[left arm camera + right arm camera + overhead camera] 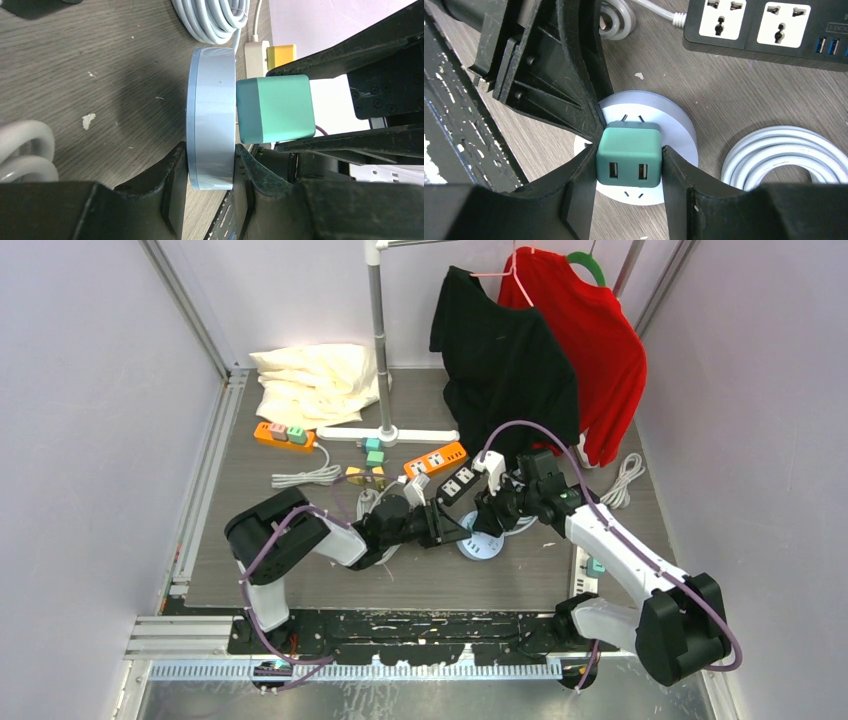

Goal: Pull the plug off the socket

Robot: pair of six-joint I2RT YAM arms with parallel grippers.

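Left arm [335, 540] and right arm [612, 540] bend inward, meeting mid-table; left gripper [210, 160] pinches the round grey socket [210, 90] by its rim, jaws narrow; right gripper [629, 162] clamps the green plug [628, 145], seated on the socket's face; coiled cable [784, 160] lies at its 3 o'clock, black power strip [769, 25] at 11 o'clock.

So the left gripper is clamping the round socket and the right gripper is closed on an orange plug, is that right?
Not quite: the plug is green, not orange, as the right wrist view shows. The left gripper does clamp the round socket, and the right gripper is closed on the plug.
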